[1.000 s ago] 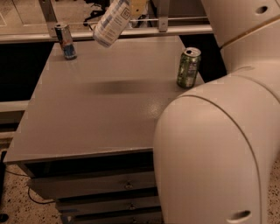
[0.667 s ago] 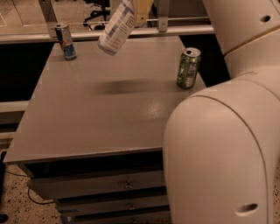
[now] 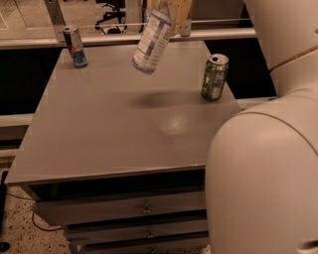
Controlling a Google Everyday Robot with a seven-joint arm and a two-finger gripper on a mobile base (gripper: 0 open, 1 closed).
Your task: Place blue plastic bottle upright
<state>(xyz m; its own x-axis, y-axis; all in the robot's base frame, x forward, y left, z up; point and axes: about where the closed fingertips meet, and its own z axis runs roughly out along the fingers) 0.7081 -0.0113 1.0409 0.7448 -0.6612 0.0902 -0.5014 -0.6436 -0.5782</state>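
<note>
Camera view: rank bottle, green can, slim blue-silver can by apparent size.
1. blue plastic bottle, tilted in the end effector at top centre.
2. green can.
3. slim can; farther back, so true size unsure.

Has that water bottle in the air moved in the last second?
Yes. The blue plastic bottle, held by the gripper at the top edge, has shifted down and toward the green can, away from the slim can.

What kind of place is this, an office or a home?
Probably an office or lab: a grey drawer cabinet serves as table, a wheeled office chair stands behind, and the gripper, top centre, holds the blue plastic bottle above it.
</note>
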